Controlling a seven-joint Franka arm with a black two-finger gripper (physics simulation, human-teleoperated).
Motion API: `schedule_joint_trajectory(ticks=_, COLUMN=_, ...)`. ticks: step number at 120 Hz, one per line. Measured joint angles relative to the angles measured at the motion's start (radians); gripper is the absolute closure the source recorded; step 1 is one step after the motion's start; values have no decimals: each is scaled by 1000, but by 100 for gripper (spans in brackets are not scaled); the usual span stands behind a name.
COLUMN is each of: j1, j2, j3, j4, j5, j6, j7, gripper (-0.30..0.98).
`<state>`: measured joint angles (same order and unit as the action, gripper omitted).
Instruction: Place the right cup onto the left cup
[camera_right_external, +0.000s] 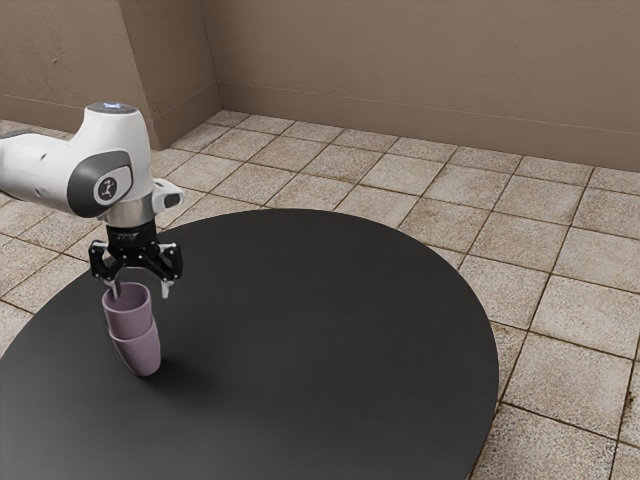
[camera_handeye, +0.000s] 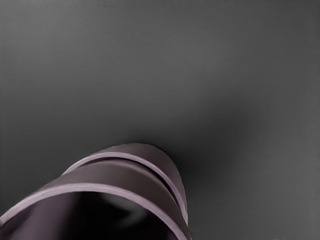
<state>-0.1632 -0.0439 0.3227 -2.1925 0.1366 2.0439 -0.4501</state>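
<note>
Just above the stacked cups, the gripper (camera_right_external: 141, 292) stands open in the exterior view. One finger dips at the mouth of the upper mauve cup (camera_right_external: 130, 316); the other hangs past its rim on the exterior view's right, with a gap between. The upper cup sits partly inside the lower mauve cup (camera_right_external: 143, 356), which stands on the black table. In the wrist view the upper cup (camera_handeye: 112, 176) shows its open mouth, and the lower cup (camera_handeye: 150, 151) rings it from behind. The part of the upper cup inside the lower one is hidden.
The round black table (camera_right_external: 330, 330) extends from the cups toward the exterior view's right, where its curved edge ends above a tiled floor (camera_right_external: 570, 380). A brown wall (camera_right_external: 430, 70) stands behind.
</note>
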Motion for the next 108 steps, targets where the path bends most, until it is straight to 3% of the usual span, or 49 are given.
schedule_joint_trajectory(ticks=40, j1=-8, j2=-56, j3=-3, j4=47, j5=7, j6=-28, j7=7, gripper=3)
schedule_joint_trajectory(ticks=93, j1=-53, j2=-56, j3=-158, j4=489, j5=-60, j6=-307, j7=224, gripper=2)
schedule_joint_trajectory(ticks=108, j1=-91, j2=-17, j3=-149, j4=559, j5=-62, j6=-367, j7=284, gripper=2)
